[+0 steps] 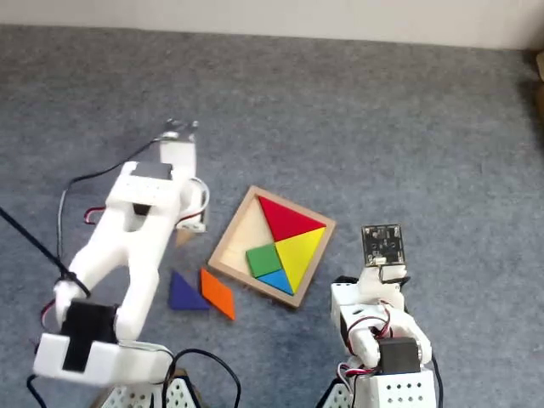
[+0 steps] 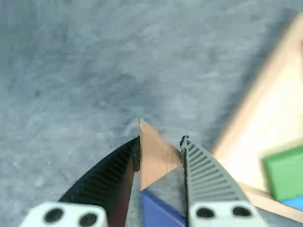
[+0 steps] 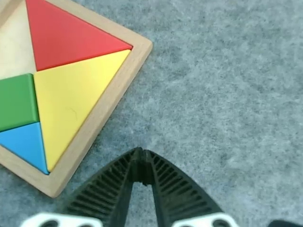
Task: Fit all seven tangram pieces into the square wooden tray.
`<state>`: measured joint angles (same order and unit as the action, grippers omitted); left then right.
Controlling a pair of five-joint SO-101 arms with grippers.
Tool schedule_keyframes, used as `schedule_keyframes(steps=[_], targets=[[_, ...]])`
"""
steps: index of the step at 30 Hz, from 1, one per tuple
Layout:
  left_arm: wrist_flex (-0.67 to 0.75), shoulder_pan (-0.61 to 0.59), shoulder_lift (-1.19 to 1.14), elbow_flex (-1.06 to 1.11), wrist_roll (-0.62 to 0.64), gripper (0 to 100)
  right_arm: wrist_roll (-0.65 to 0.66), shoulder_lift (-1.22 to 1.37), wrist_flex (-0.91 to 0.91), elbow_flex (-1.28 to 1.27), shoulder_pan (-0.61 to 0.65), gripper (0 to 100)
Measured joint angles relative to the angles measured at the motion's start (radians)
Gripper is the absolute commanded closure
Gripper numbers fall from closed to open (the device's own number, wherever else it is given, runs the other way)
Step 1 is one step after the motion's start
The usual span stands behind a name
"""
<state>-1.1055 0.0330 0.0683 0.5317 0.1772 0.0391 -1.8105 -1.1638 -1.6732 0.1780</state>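
The square wooden tray [image 1: 223,246] lies mid-table and holds a red triangle [image 1: 285,219], a yellow triangle [image 1: 304,253], a green square [image 1: 263,259] and a small blue triangle [image 1: 275,280]. Just off the tray's left side, my left gripper [image 2: 160,142] is shut on a tan wooden triangle [image 2: 154,161], which peeks out under the arm [image 1: 182,237]. A purple triangle [image 1: 184,292] and an orange parallelogram [image 1: 218,292] lie on the carpet in front of the tray. My right gripper [image 3: 142,165] is shut and holds nothing, close to the tray's rim [image 3: 118,101] beside the yellow triangle [image 3: 71,99].
Grey carpet covers the whole table. The left arm's white body [image 1: 127,255] stretches over the area left of the tray. The right arm [image 1: 382,340] stands at the front right. Open carpet lies behind and to the right of the tray.
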Motion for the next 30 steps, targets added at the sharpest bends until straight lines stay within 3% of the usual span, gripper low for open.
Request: schedule_keyframes(steps=[7, 16, 24, 30], targets=[[0.000, 0.112, 0.002, -0.051, 0.023, 95, 0.000, 0.000, 0.000, 0.000, 0.000, 99.5], [0.000, 0.299, -0.222, -0.238, 0.107, 95, 0.000, 0.000, 0.000, 0.000, 0.000, 99.5], [-0.029, 0.341, -0.387, -0.377, 0.110, 72, 0.000, 0.000, 0.000, 0.000, 0.000, 99.5], [-0.178, 0.351, -0.402, -0.460, 0.110, 72, 0.000, 0.000, 0.000, 0.000, 0.000, 99.5]])
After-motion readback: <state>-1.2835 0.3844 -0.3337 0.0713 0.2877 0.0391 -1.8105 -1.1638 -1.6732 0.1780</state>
